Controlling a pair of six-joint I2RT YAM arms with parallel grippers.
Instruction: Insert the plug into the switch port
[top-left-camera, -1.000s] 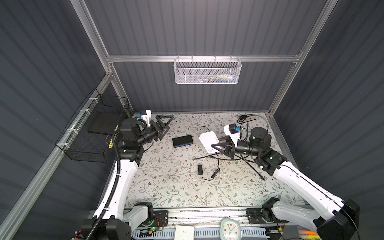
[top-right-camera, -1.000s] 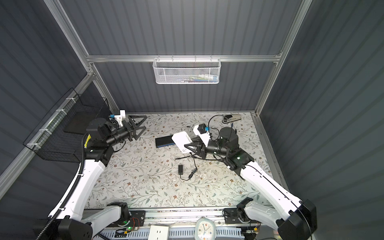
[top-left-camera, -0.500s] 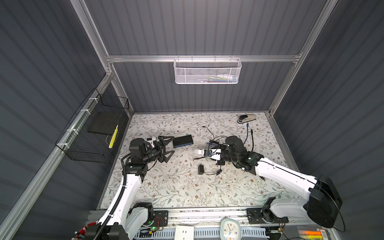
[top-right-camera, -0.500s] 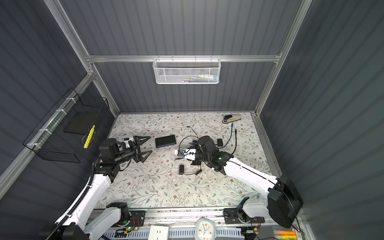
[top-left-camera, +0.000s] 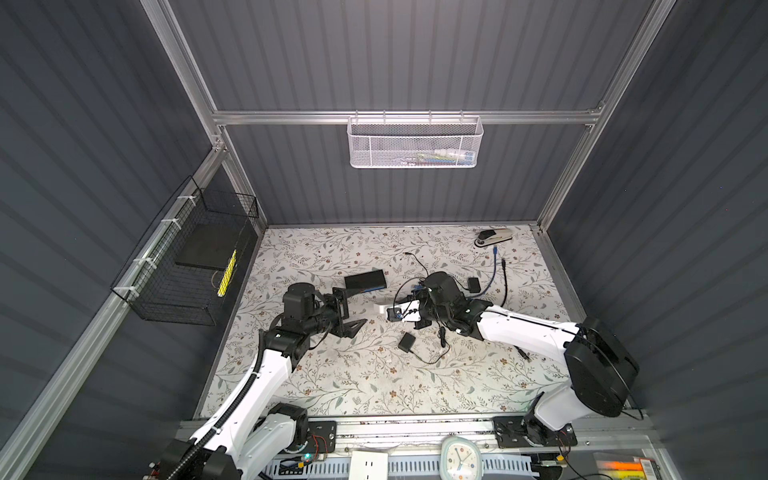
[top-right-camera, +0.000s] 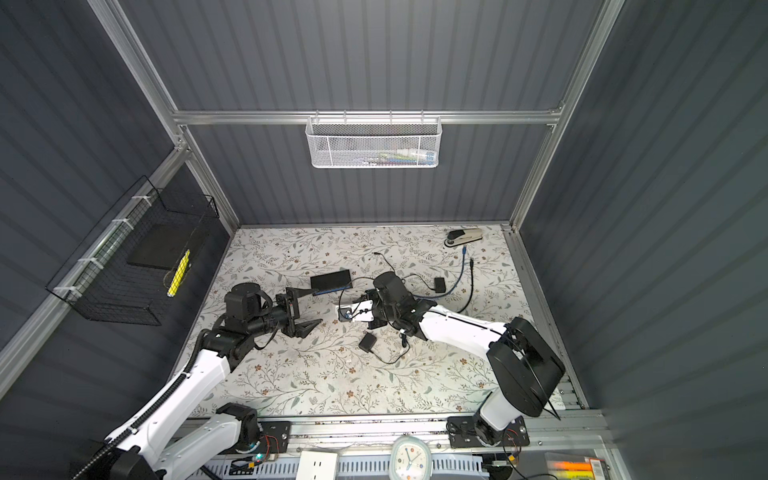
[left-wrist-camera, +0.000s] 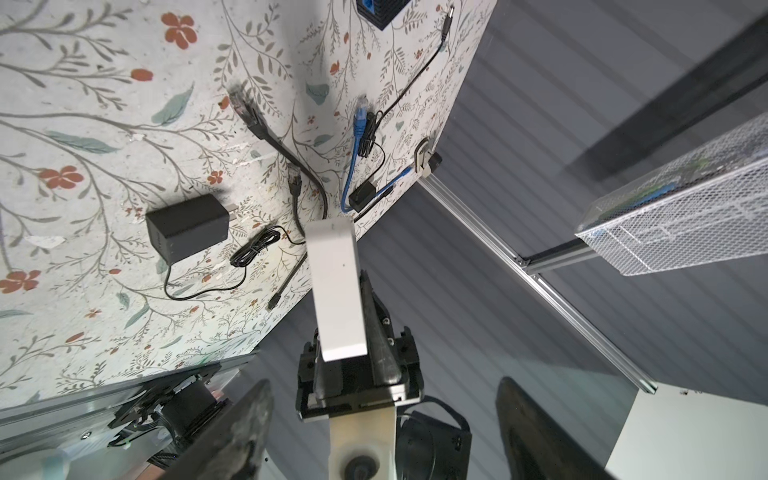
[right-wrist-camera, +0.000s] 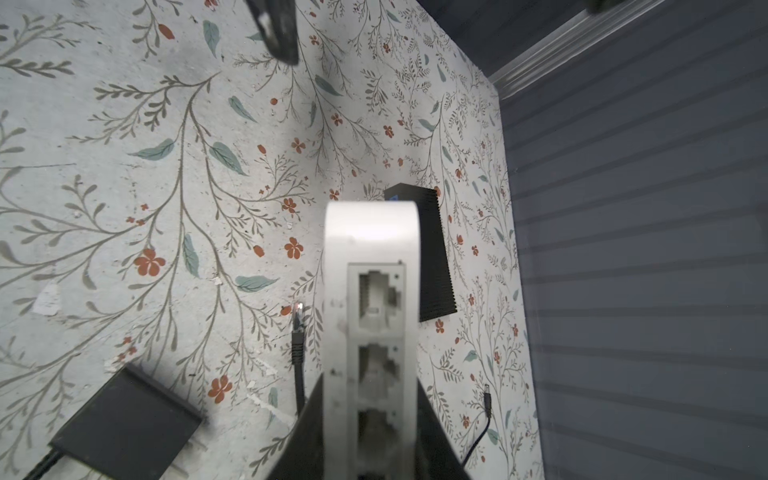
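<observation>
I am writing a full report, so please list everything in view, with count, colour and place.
table: 1, floral, under everything
switch: 1, white, held in the right gripper
box: 1, black, on the table near the left gripper
power adapters: 2, black, on the table, one in front of the switch, one farther right
blue cable: 1, blue, table, right side
black cables: number unclear, black, around the adapters; one plug lies beside the switch
stapler: 1, black and beige, far right corner
mesh basket: 1, white, back rail
wire basket: 1, black, left wall
clock: 1, pale, front edge
left gripper: 1, black, open, empty
right gripper: 1, black, shut on the switch
</observation>
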